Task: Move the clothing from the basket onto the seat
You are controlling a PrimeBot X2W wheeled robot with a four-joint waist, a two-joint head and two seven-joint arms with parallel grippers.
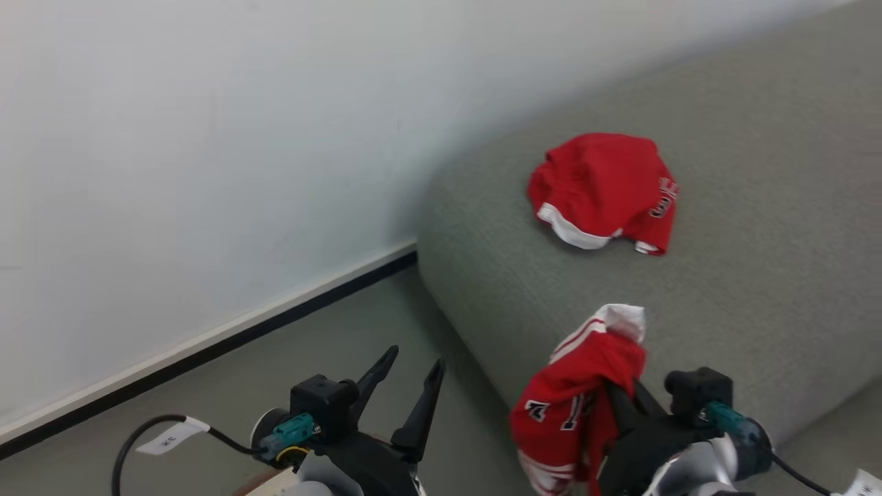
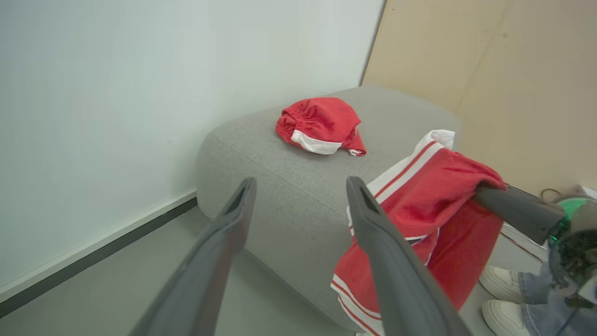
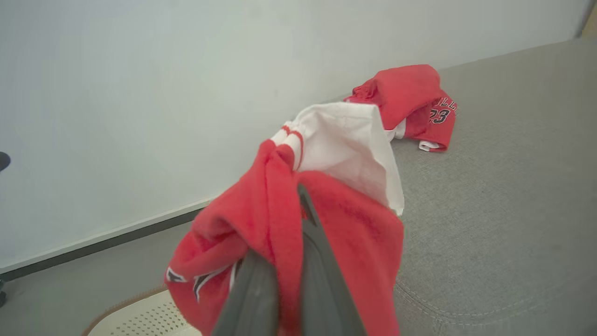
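One piece of red clothing [image 1: 603,189] with a white band lies crumpled on the grey seat [image 1: 758,275], also seen in the left wrist view [image 2: 322,123] and the right wrist view [image 3: 410,93]. My right gripper [image 1: 618,389] is shut on a second red garment with white stripes [image 1: 575,406], which hangs at the seat's front edge. The right wrist view shows that garment [image 3: 336,224] draped over the closed fingers [image 3: 322,280]. My left gripper [image 1: 415,359] is open and holds nothing, left of the seat over the floor. A corner of the cream basket [image 3: 140,319] lies below the held garment.
A pale wall with a dark skirting strip [image 1: 207,348] runs along the left, meeting the seat's far corner. Grey floor [image 1: 331,344] lies between wall and seat. A person's white shoes [image 2: 503,280] and jeans stand at the right of the seat.
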